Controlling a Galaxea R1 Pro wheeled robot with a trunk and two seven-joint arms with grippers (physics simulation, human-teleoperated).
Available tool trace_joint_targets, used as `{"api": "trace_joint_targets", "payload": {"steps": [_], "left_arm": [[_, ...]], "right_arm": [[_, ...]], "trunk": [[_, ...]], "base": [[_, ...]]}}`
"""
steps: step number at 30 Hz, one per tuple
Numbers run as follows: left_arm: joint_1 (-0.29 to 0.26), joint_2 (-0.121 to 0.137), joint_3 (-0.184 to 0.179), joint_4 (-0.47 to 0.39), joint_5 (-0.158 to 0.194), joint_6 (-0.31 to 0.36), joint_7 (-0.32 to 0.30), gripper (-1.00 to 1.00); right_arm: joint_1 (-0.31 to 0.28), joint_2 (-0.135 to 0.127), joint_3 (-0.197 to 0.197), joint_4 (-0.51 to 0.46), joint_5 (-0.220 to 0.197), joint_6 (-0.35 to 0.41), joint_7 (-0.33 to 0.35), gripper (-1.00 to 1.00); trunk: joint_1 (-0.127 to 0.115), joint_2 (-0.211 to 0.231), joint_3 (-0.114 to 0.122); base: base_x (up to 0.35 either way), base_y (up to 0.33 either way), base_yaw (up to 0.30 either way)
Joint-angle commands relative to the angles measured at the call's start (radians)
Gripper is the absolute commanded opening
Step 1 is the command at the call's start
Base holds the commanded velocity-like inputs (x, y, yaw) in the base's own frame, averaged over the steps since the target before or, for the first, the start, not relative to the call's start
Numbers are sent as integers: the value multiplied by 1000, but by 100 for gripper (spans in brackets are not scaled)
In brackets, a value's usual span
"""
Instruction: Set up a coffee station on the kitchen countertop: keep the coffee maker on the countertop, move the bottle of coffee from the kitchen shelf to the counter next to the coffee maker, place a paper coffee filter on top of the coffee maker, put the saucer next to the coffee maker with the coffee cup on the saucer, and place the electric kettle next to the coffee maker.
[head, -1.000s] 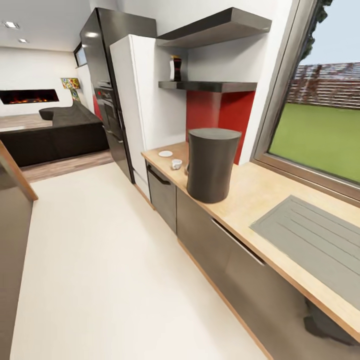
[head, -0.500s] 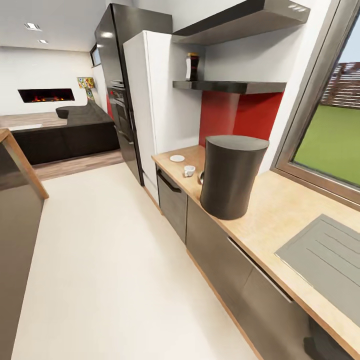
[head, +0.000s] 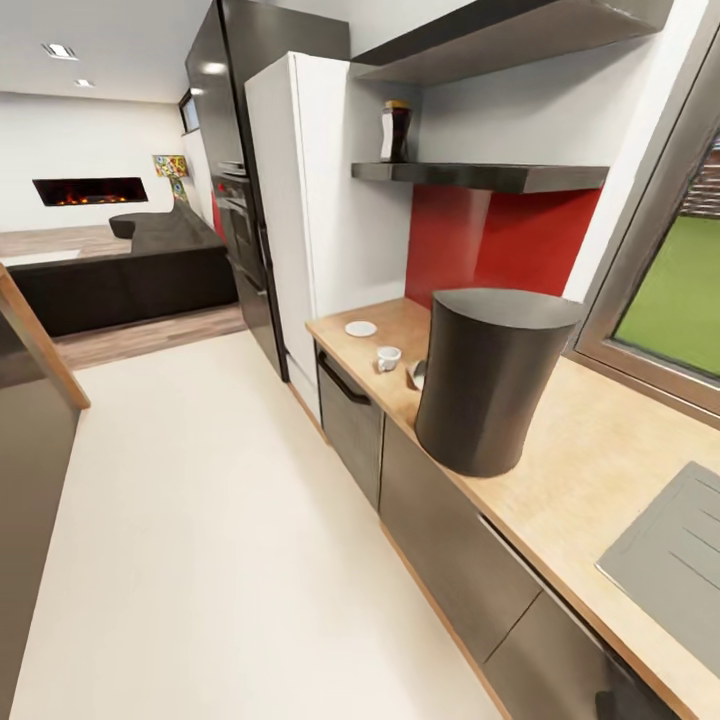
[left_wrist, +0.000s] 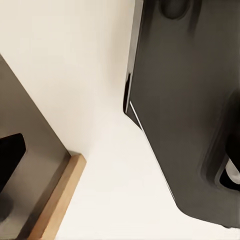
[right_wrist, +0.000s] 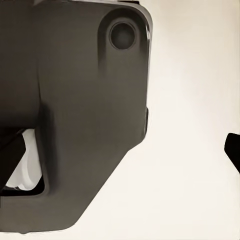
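Note:
In the head view a wooden countertop (head: 600, 450) runs along the right wall. On it stands a tall dark cylindrical appliance (head: 490, 380). Beyond that sit a small white coffee cup (head: 388, 357) and a white saucer (head: 360, 328), apart from each other. A small grey object (head: 417, 375) peeks out from behind the cylinder. The dark bottle of coffee (head: 396, 131) is upright on the lower wall shelf (head: 480, 176). Both wrist views face the robot's dark body (left_wrist: 190, 100) (right_wrist: 75, 110) over the pale floor. A black tip (left_wrist: 10, 155) (right_wrist: 233, 150) shows at each view's edge.
A grey sink drainer (head: 670, 560) is set into the counter at the near right. A white cabinet (head: 300, 200) and a black oven tower (head: 235, 190) stand past the counter's far end. A second counter edge (head: 40, 350) juts in at the left, with pale floor (head: 200, 520) between.
The whole head view has shifted. The camera has come closer to the counter, so the cylinder, cup, saucer and shelf look larger and sit further right and lower.

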Motion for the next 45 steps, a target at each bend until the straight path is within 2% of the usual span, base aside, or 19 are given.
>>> {"api": "trace_joint_targets", "payload": {"steps": [1, 8, 27, 45], "left_arm": [[-1, 0, 1, 0, 10, -2, 0, 100], [-1, 1, 3, 0, 12, -3, 0, 100], [-1, -1, 1, 0, 10, -2, 0, 100], [-1, -6, 1, -5, 10, -3, 0, 100]], "right_arm": [[0, 0, 1, 1, 1, -4, 0, 100], [0, 0, 2, 2, 1, -27, 2, 100], [0, 0, 2, 3, 1, -31, -2, 100], [0, 0, 3, 3, 1, -29, -2, 100]], "trunk": [[1, -2, -1], [1, -2, 8], [1, -2, 30], [1, -2, 31]], "base": [[306, 174, 0], [297, 201, 81], [290, 211, 182], [294, 188, 11]]}}
